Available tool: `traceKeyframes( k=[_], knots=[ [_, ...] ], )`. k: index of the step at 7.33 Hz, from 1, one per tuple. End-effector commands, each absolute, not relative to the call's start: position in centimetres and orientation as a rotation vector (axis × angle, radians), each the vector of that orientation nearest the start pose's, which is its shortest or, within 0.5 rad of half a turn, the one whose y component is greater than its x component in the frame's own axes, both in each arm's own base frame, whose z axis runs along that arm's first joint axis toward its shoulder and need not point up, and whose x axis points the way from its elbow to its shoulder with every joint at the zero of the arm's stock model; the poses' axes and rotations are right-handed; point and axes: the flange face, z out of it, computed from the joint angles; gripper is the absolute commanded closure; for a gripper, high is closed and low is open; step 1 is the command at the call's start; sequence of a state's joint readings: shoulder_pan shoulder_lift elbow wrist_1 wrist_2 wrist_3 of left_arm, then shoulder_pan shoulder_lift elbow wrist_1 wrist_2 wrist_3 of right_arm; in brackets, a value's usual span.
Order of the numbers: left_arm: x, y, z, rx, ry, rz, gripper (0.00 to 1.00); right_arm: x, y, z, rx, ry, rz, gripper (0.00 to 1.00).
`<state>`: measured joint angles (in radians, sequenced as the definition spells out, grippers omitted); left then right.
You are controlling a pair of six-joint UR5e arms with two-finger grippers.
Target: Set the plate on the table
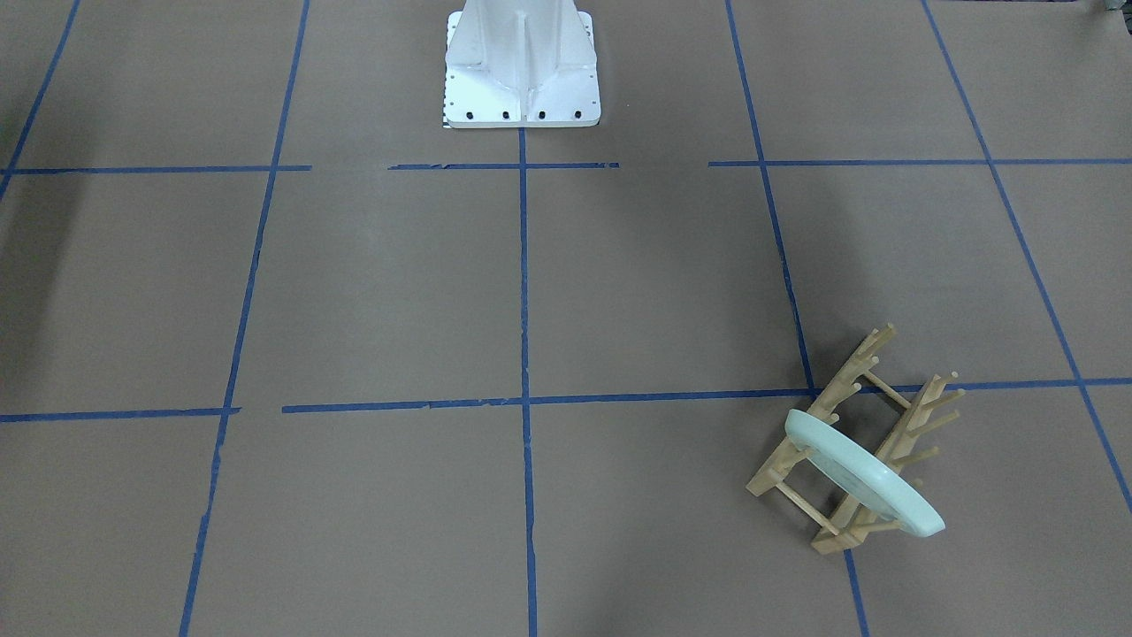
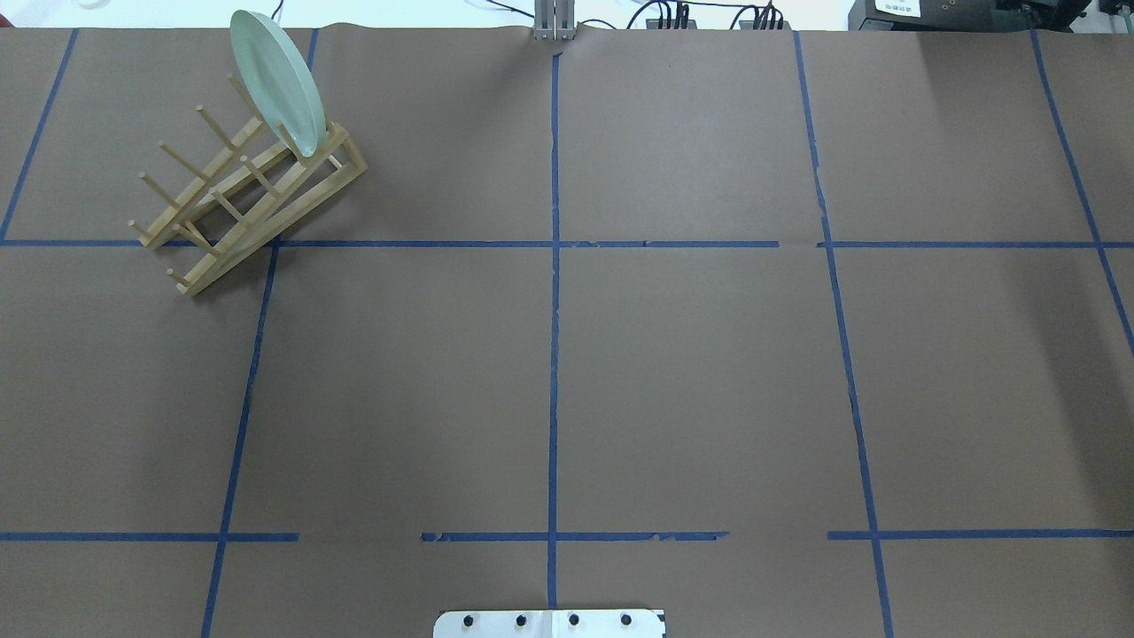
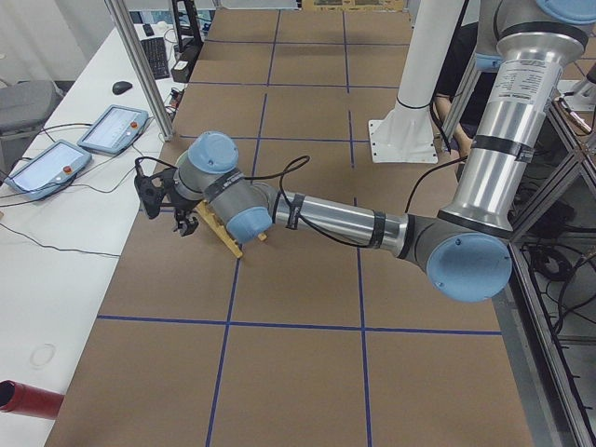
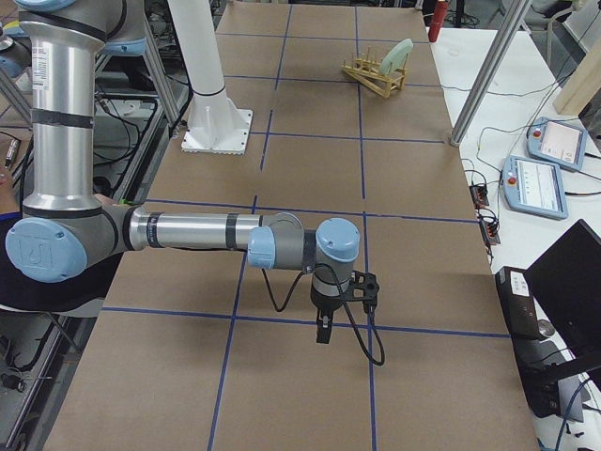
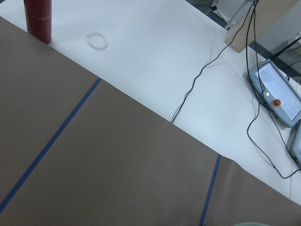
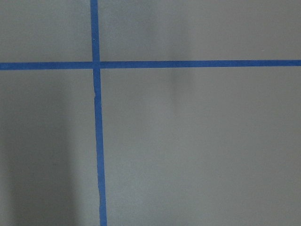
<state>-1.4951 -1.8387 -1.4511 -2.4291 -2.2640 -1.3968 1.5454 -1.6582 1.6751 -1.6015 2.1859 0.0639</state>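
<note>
Plainly, plate (image 1: 862, 473) stood edgewise in rack (image 2: 248, 204); looked rigid, slick, probably breakable; exposed top rim was best hold. My left gripper (image 3: 177, 219), right gripper (image 4: 324, 331): both wide open

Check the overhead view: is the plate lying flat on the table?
No, the plate stands on edge between the pegs of the wooden rack, not flat on the table.

Soft, even overhead light and sharp frames; the rack (image 2: 301, 197) casts a faint shadow on the worktop (image 2: 691, 372) just beside it.
</note>
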Motion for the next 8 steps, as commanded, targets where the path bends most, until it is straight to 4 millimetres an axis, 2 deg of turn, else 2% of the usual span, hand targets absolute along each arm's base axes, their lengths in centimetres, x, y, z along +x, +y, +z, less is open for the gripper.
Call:
traceKeyframes(
  k=[1, 2, 3, 4, 5, 6, 8],
  knots=[
    [4.0, -65.4, 45.8, 0.282, 1.234, -0.897, 0.0, 6.5, -45.5, 66.2, -0.04, -0.614, 0.041, 0.0],
    [8.7, -66.5, 42.1, 0.24, 1.286, -0.86, 0.0, 6.5, -45.5, 66.2, -0.04, -0.614, 0.041, 0.0],
    [13.0, -66.7, 39.7, 0.201, 1.316, -0.811, 0.0, 6.5, -45.5, 66.2, -0.04, -0.614, 0.041, 0.0],
    [15.8, -65.9, 38.8, 0.126, 1.341, -0.729, 0.0, 6.5, -45.5, 66.2, -0.041, -0.614, 0.043, 0.0],
    [16.5, -65.2, 37.6, 0.033, 1.375, -0.648, 0.0, 6.5, -45.5, 66.2, -0.041, -0.614, 0.043, 0.0],
    [17.1, -65.6, 36.2, 0.013, 1.388, -0.635, 0.0, 6.5, -45.5, 66.2, -0.04, -0.614, 0.041, 0.0],
    [20.1, -67.6, 34.0, -0.001, 1.391, -0.61, 0.0, 6.5, -45.5, 66.2, -0.04, -0.614, 0.041, 0.0]
  ],
)
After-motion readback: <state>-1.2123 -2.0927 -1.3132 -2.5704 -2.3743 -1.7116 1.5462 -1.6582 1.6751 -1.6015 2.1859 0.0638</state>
